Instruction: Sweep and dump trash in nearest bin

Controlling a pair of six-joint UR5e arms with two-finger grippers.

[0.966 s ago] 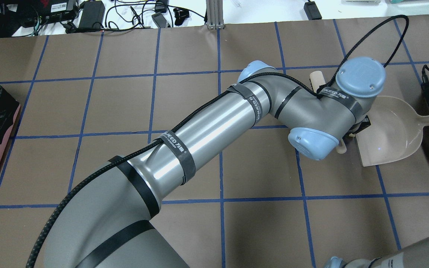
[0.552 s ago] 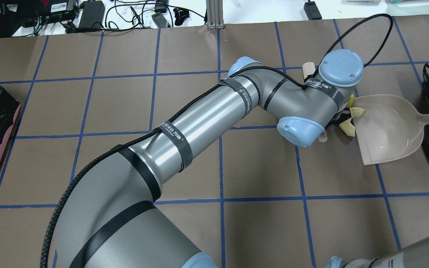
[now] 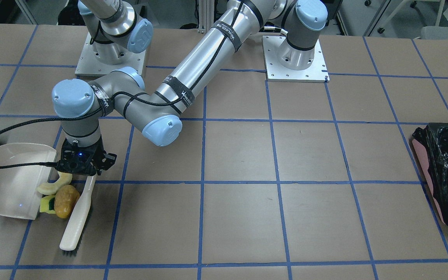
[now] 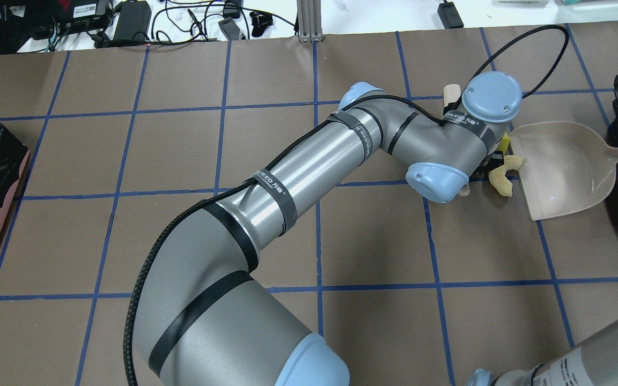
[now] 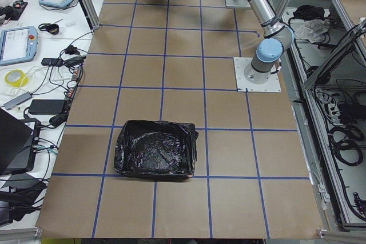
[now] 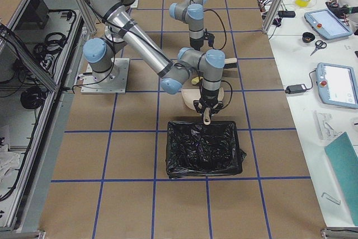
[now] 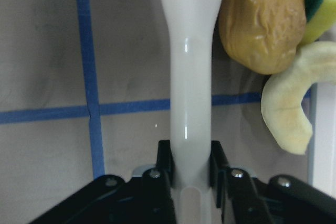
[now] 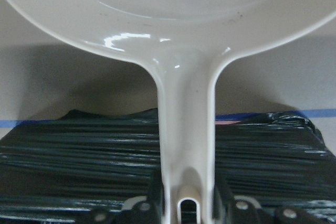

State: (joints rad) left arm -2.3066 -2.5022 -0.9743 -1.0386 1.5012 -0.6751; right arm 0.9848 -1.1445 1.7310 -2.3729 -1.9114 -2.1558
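Brown paper table (image 3: 247,155), blue tape grid. Left gripper (image 7: 191,167) clamps the smooth white brush (image 3: 77,217); right gripper (image 8: 186,199) clamps the glossy dustpan (image 3: 6,182) by its handle. Far right, trash (image 7: 261,22) (curved slice (image 3: 55,186), wrinkled lump (image 3: 66,201), wedge (image 3: 46,204)) lies between brush and dustpan.

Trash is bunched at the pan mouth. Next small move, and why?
Probably push the brush, held in the left claw, a little toward the dustpan: the potato-like lump, yellow-and-green wedge and pale slice sit at its lip, not yet inside, with the brush beside the lump.
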